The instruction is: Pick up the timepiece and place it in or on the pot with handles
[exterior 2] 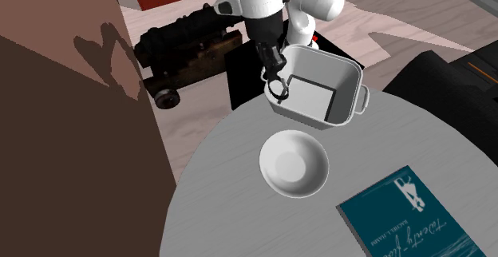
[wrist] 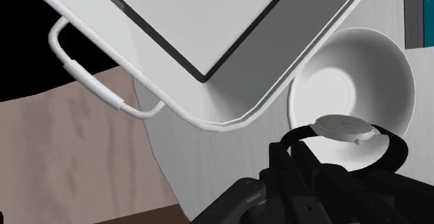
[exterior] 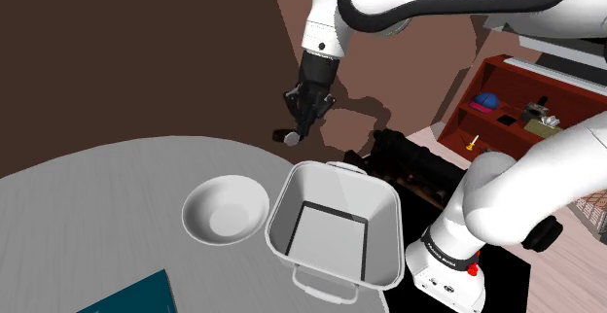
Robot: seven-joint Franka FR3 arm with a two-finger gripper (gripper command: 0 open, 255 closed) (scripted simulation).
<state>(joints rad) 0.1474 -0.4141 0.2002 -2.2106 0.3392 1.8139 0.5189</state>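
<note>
**Watch gripped, held clear of table**

The gripper [exterior: 300, 124] is closed on the black strap of a white-faced wristwatch [wrist: 343, 126]. The dial sits just past the fingertips. Beyond the dial is a white bowl [wrist: 368, 69], and just beside that a square white pot with handles [wrist: 292, 42]. A teal book [exterior 2: 411, 215] lies farthest along the grey table [exterior 2: 231, 183].

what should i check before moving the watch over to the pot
1. watch clasped in gripper: ok
2. watch lifted clear of the table: ok
3. pot upright, nothing inside: ok
4. gripper centred over the pot: not ok, it hangs by the rim
5. grip on the strap firm enough: cannot tell
</note>
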